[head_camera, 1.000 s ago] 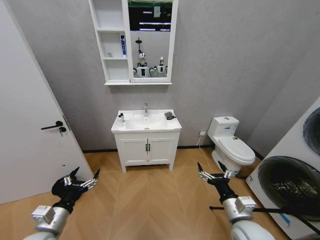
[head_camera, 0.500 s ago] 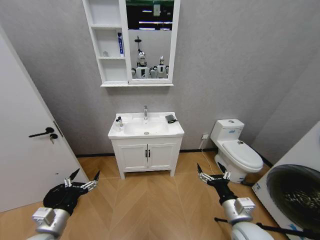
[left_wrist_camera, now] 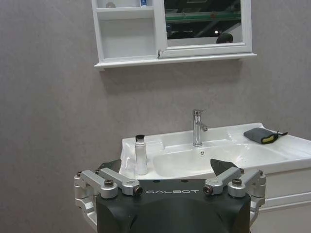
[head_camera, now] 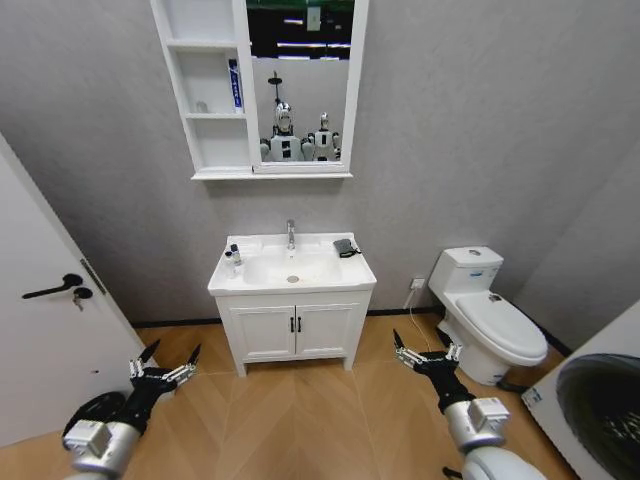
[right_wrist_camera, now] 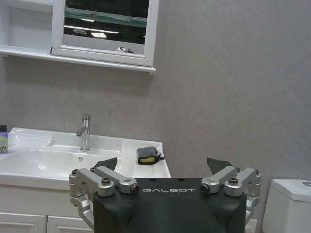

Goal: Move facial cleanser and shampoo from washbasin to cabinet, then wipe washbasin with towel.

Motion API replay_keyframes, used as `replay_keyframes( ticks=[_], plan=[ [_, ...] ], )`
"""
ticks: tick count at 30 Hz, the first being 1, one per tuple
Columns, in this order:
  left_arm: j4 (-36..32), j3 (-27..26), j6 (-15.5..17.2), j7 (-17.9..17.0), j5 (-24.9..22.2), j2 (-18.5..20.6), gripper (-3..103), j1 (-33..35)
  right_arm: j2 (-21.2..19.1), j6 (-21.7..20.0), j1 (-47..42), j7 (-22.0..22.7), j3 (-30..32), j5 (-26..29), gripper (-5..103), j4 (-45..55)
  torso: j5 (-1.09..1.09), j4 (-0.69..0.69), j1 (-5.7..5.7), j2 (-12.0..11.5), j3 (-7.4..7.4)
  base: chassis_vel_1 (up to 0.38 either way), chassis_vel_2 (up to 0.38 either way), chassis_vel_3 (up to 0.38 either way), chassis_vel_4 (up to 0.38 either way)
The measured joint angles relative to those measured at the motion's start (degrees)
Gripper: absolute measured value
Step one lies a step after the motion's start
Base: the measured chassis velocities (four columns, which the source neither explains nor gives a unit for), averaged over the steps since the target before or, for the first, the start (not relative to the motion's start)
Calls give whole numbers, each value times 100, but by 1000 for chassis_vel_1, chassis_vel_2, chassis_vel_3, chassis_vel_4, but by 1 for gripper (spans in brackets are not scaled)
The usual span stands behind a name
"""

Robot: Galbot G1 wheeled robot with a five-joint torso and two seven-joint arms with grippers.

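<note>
The robot stands well back from the washbasin (head_camera: 292, 272), both arms low over the wooden floor: the left tool (head_camera: 166, 372) and the right tool (head_camera: 424, 355) each have their fingers spread apart and hold nothing. The step in hand looks like the approach, and it would go best if the base squares up to the counter's front and closes in until the bottles are in easy reach, keeping clear of the toilet (head_camera: 492, 318) on the right and the door (head_camera: 45, 340) on the left. A slim clear bottle with a dark cap (left_wrist_camera: 141, 155) stands upright on the left rim of the basin, a second small bottle just beside it in the head view; being narrow and smooth, it probably tips easily, so a level, centred pinch would suit it. The towel (right_wrist_camera: 147, 155), a soft dark folded cloth with a yellow edge showing, lies on the right rim near the chrome tap (left_wrist_camera: 197, 127). The basin is glossy white ceramic; the cabinet (head_camera: 212, 90) above has flat, white open shelves, one holding a blue tube (head_camera: 234, 84).
</note>
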Motion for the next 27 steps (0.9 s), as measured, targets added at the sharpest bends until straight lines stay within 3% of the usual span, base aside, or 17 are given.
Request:
replay_keyframes(
  ticks=[18,27],
  plan=[
    [-34,56,50,14,155,-136,100,-53,-82,0,110,-16,54,135,100,-127,-1,-1,0,1,0,-186,187,188,-183],
    [-21,45,58,10,200,-210,100,-54,-156,58,171,-246,23,179,100,-222,-1,-1,0,1,0,-179,178,182,-183]
  ],
)
